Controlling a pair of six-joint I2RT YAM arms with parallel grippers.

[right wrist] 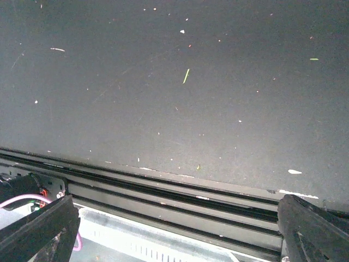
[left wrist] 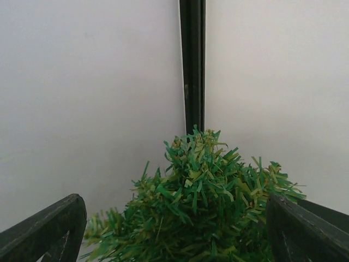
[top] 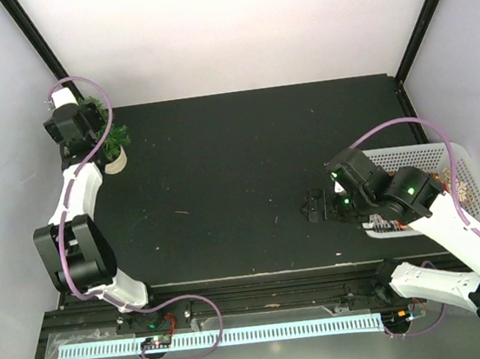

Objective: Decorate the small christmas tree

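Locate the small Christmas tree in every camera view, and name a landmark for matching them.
Top external: small Christmas tree at the table's far-left corner.
Left wrist: bottom centre, inside the open left gripper.
Right wrist: not in it.
Shared landmark: black corner post, behind the tree in the top and left wrist views.

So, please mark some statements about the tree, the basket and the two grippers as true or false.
1. The small christmas tree stands in the far left corner of the table. True.
2. The left gripper is shut on the tree. False: its fingers stand open, either side of it.
3. The right gripper holds an ornament. False: it is open and empty.
4. The white basket lies at the table's right edge. True.
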